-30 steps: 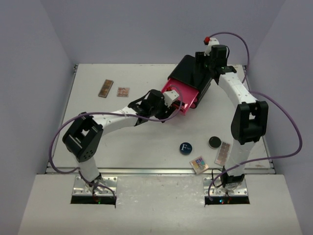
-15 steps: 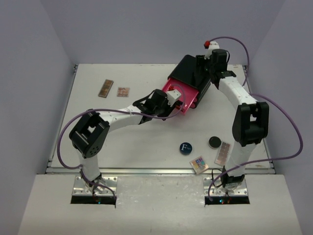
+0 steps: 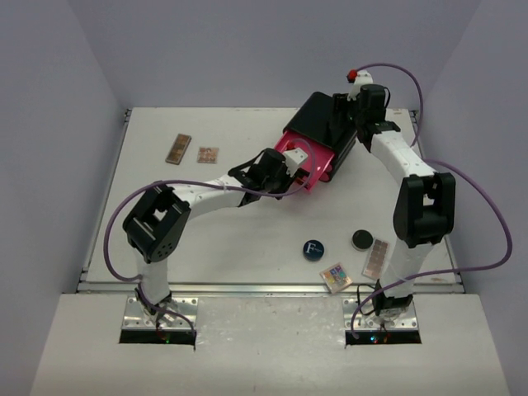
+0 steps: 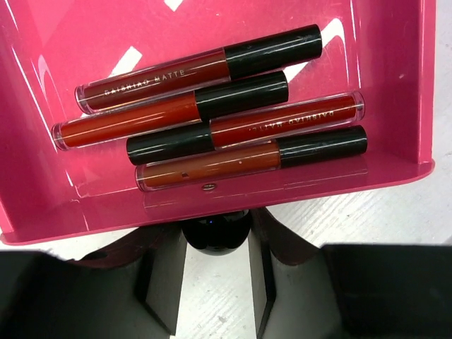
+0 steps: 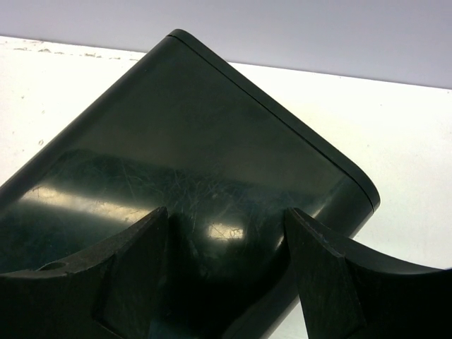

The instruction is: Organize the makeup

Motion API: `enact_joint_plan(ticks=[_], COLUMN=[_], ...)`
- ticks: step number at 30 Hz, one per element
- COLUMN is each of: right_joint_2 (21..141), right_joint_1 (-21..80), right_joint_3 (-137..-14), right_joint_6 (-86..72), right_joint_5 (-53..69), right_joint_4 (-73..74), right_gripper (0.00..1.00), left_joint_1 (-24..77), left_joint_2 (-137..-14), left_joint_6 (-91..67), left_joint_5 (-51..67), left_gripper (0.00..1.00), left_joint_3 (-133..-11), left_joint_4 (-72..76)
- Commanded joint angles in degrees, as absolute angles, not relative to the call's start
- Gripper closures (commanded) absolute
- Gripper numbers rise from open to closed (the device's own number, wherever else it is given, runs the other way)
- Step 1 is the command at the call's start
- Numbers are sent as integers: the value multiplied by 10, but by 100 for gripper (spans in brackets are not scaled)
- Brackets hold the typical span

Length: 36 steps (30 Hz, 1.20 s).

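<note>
A pink drawer (image 3: pixel 307 162) stands pulled out of the black box (image 3: pixel 318 120). Inside it lie several red-black tubes (image 4: pixel 212 106) of makeup, side by side. My left gripper (image 3: pixel 294 167) is at the drawer's front edge, and in the left wrist view its fingers (image 4: pixel 166 282) are closed against both sides of the drawer's round black knob (image 4: pixel 215 236). My right gripper (image 3: pixel 348 106) stands open over the box's far end, with both fingertips (image 5: pixel 134 240) on the glossy black top (image 5: pixel 183 141).
A blue compact (image 3: pixel 313 248), a small black compact (image 3: pixel 360 239) and two palettes (image 3: pixel 377 258) (image 3: pixel 336 276) lie near the front right. Two more palettes (image 3: pixel 178 148) (image 3: pixel 208 154) lie at the back left.
My left gripper has moved right, up to the drawer's front, and its jaws have narrowed onto the knob. The right arm has stayed on the box.
</note>
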<state>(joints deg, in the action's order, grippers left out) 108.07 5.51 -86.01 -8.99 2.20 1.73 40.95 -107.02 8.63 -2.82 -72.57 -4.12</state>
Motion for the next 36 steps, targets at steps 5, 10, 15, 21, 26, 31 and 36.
enact_joint_plan(ticks=[5,10,15,21,26,31,36], right_joint_2=[1065,1066,1062,1063,1063,1062,1059], right_joint_1=[47,47,47,47,47,47,47], right_joint_3=[-848,-839,-815,-797,-777,-758,-741], right_joint_6=[-88,-79,-70,-78,-86,-91,-93], right_joint_5=[39,57,88,104,114,120,123], right_joint_4=[14,14,7,4,-16,-27,-38], right_gripper=[33,33,34,35,35,35,35], left_joint_1=[410,410,410,410,410,410,410], left_joint_2=[-1075,-1074,-1085,-1145,-1206,-1252,-1290], left_joint_6=[74,80,84,92,88,83,72], left_joint_5=[-35,-46,-43,-51,-62,-74,-100], left_gripper=[100,100,100,100,100,100,75], left_joint_3=[-795,-839,-890,-960,-1009,-1071,-1117], left_joint_4=[-33,-46,-63,-69,-61,-55,-54])
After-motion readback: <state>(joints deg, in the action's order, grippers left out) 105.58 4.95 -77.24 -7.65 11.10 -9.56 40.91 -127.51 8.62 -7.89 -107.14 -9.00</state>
